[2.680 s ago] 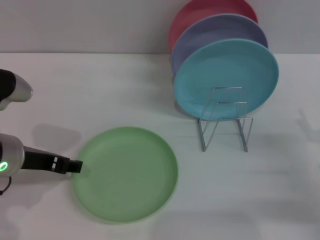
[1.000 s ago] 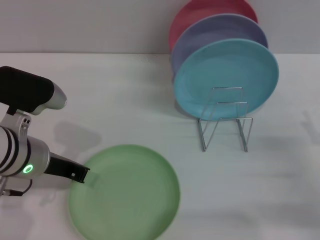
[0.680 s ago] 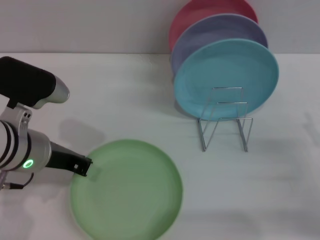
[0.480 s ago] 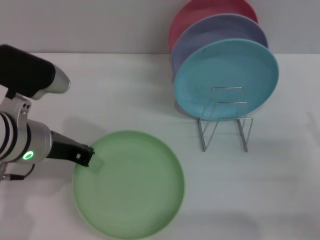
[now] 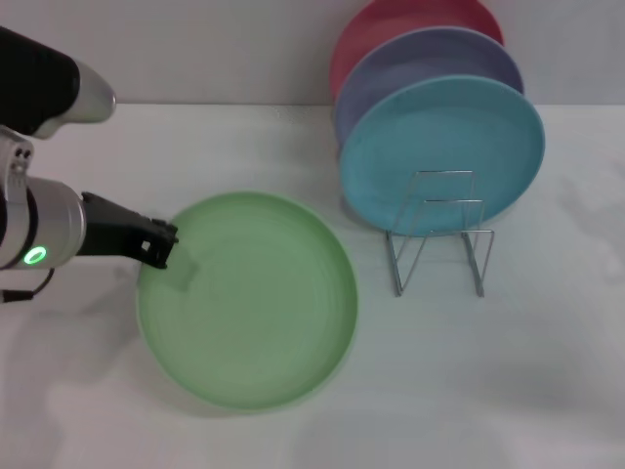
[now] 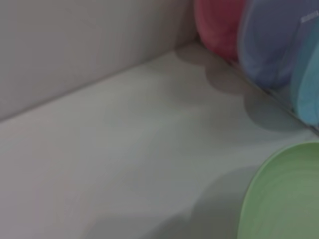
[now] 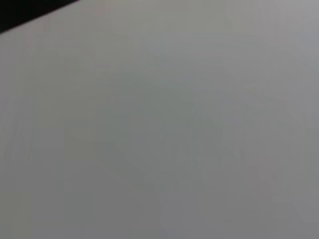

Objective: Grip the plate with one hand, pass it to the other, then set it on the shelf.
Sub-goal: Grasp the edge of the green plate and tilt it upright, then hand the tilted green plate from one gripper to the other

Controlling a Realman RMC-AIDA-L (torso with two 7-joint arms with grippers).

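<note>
Head view: our left gripper pinches the green plate, lower left of frame. With only the rim held, it could slip before reaching the rack.

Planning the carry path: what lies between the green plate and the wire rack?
Nothing: in the head view, only bare white table separates the green plate from the wire rack.

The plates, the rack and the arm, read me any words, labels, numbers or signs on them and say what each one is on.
No readable text anywhere.
Left gripper, shut on the green plate: small pale marks, too small to read.
Turquoise plate, lilac plate, red plate and wire rack: plain, nothing written.
</note>
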